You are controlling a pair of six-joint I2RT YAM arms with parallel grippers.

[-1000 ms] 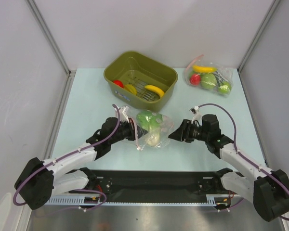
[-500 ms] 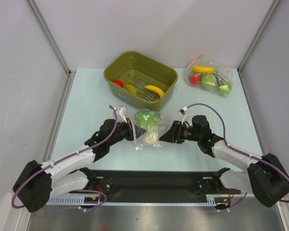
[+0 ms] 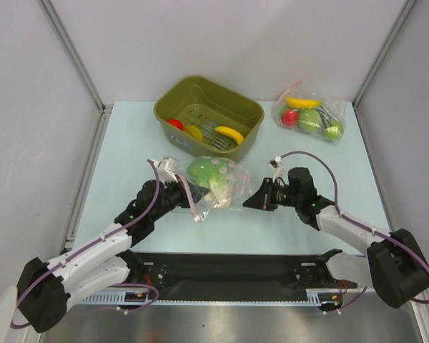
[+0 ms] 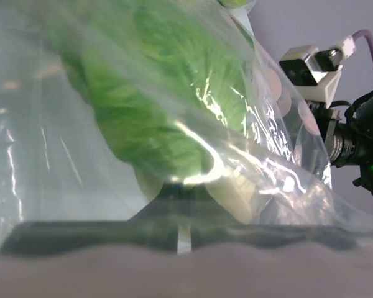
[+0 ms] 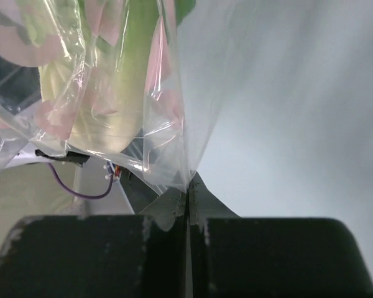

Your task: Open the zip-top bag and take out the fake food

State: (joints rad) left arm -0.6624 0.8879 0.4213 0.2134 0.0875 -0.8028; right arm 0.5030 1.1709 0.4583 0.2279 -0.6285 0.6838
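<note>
Pale table (image 3: 129, 153), zip-top bag (image 3: 234, 191) stretched left-right, cabbage (image 3: 204, 171) inside.

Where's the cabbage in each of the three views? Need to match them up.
Top external: centre of the table, cabbage inside the bag, between the left gripper and right gripper.
Left wrist: upper middle, green leaves filling much of the frame behind plastic.
Right wrist: upper left, pale stalk seen through plastic.
Shared landmark: the clear bag around it, in all three.

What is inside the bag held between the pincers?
A green-and-white cabbage shows through the bag. Anything small behind or under it is hidden by the crinkled plastic.
</note>
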